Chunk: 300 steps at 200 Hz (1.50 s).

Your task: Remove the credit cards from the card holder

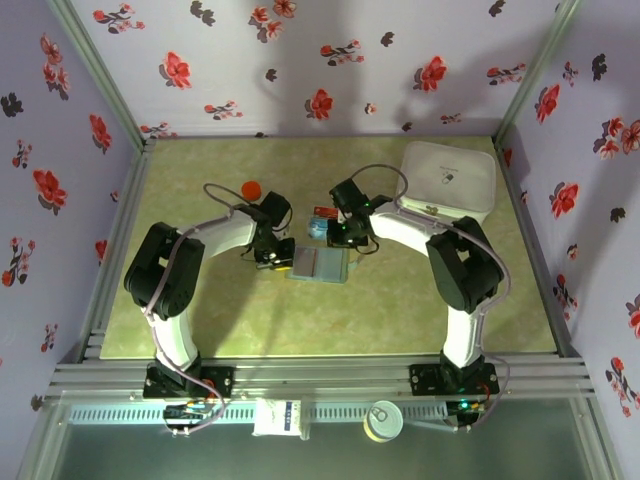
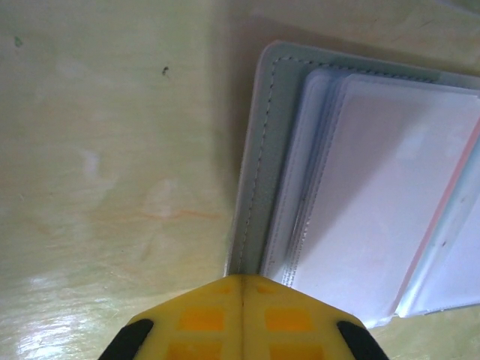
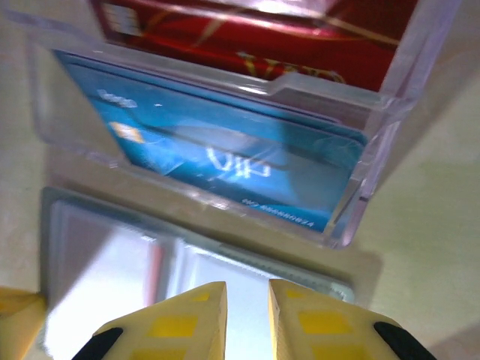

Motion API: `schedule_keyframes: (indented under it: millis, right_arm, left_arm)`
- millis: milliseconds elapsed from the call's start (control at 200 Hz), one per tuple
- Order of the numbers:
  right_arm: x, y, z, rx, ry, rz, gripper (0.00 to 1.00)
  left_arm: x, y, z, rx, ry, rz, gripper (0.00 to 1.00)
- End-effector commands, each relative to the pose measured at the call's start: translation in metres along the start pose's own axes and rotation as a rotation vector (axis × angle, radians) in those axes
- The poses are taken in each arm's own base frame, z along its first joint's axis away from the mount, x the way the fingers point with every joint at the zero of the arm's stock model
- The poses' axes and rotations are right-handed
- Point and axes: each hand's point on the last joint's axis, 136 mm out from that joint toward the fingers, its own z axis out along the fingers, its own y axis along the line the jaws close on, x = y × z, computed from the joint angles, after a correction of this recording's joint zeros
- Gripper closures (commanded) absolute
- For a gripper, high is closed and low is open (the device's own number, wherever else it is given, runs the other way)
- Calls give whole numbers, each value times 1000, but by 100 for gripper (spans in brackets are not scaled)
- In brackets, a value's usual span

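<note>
Top external: card holder [image 1: 320,263], apparently open flat, long axis left-right.

Table [image 2: 112,187] around the card holder [image 2: 259,165] looks like a smooth marbled laminate, pretty glossy, glare in one patch of it. The holder's rim is matt grey leather-ish stuff with a stitched seam; inside it's shiny clear plastic sleeves [image 2: 397,187]. Just past the card holder sits a hard clear plastic tray [image 3: 386,120] with the credit cards [image 3: 225,150], glossy blue plastic, plus 1 glossy red card [image 3: 262,34]. Left pincer [image 2: 241,289] and right pincer [image 3: 247,300]: matt yellow plastic tips.
</note>
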Motion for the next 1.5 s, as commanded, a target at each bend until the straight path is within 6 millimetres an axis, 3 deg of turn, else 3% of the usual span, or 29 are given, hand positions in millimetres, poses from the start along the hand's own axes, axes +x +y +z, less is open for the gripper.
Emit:
schedule_keyframes:
  millis: [0,295,490,885,1155,1300,1495]
  right_arm:
    - [-18,-8,4,45,-44,5,78]
    - [-32,-17,12,72,-53,7,78]
    - [-33,-4,2,8,-45,18,78]
    - [10,43,-19,-144,36,36,77]
    - [35,78,-13,-255,90,58,75]
    - [43,86,-4,-303,112,102,75]
    - [49,82,6,-299,128,125,74]
  left_arm:
    - [3,1,-2,10,6,3,99]
    - [7,1,-2,19,15,-1,99]
    - [10,1,-3,28,16,-8,98]
    - [18,0,-6,46,13,-15,99]
    - [5,-5,-19,44,-43,-13,99]
    - [0,-9,-23,57,-55,-13,99]
    - [2,-9,-10,64,-23,-18,100]
